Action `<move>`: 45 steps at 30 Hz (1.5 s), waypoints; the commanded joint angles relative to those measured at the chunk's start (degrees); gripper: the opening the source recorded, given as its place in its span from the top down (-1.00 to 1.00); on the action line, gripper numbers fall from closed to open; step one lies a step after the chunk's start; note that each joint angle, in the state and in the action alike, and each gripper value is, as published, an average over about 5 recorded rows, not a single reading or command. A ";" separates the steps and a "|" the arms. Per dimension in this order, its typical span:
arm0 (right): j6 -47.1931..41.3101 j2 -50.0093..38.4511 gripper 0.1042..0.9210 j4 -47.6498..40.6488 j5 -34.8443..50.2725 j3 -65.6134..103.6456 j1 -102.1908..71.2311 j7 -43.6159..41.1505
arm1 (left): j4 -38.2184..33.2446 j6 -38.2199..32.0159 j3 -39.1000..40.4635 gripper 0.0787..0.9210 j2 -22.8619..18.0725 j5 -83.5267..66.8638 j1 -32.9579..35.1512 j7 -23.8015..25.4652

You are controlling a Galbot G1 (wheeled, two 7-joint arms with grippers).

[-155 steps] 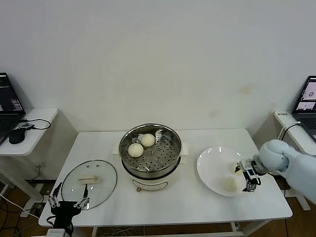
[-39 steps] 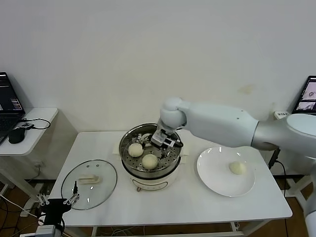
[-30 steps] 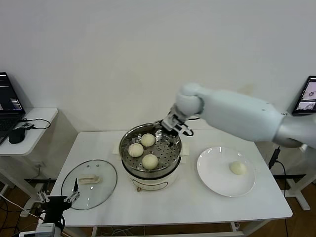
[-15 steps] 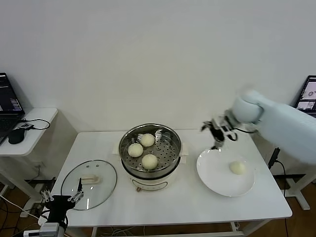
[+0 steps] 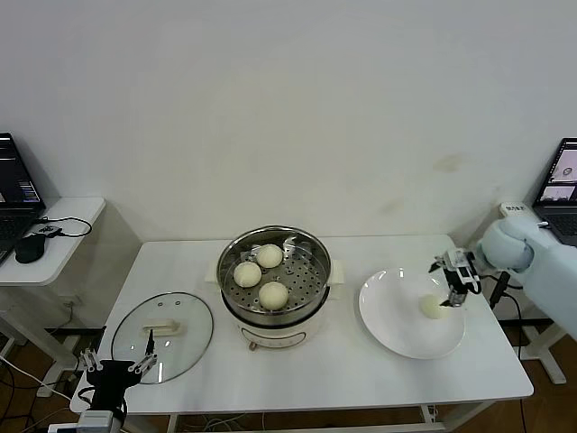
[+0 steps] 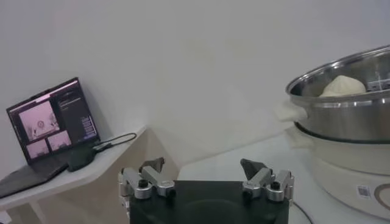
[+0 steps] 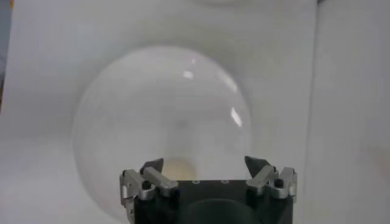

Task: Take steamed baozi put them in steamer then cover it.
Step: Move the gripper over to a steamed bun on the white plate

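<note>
Three small round cream-white steamed baozi (image 5: 260, 271) sit on the perforated tray inside the round shiny steel steamer (image 5: 275, 285) with its cream-white base, which stands at the middle of the white worktop (image 5: 334, 370). A fourth cream-white baozi (image 5: 433, 308) lies on the flat white round plate (image 5: 397, 325) to the steamer's right. The right tool (image 5: 453, 286) hangs just above that bun with its fingers spread wide and nothing between them; in the right wrist view the bun (image 7: 178, 168) shows just beyond the tool (image 7: 206, 169). The round clear glass cover (image 5: 163, 335) with its cream-white handle lies flat on the worktop's front left corner. The left tool (image 5: 117, 364), fingers also spread and empty, waits at the worktop's front edge beside the cover.
</note>
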 commanded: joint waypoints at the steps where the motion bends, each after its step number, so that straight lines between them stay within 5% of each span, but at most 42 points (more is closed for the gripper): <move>1: 1.78 5.52 -0.76 -9.67 -5.40 6.37 -7.26 0.54 | -0.04 0.01 -0.08 -0.77 -0.22 0.15 0.33 0.00; 24: 2.09 14.81 -0.70 -20.50 -10.50 5.78 -5.63 1.50 | 0.58 0.20 -0.56 -0.77 -0.41 -0.17 0.06 0.10; 38: 1.41 13.03 -0.24 -17.43 -8.75 4.96 -3.68 -1.12 | 0.99 0.15 -0.86 -0.77 -0.39 -0.37 -0.12 0.07; 45: -1.97 8.03 -0.16 -9.36 -1.82 -0.54 2.35 -3.21 | 0.61 0.15 -0.89 -0.77 -0.41 -0.37 -0.06 0.08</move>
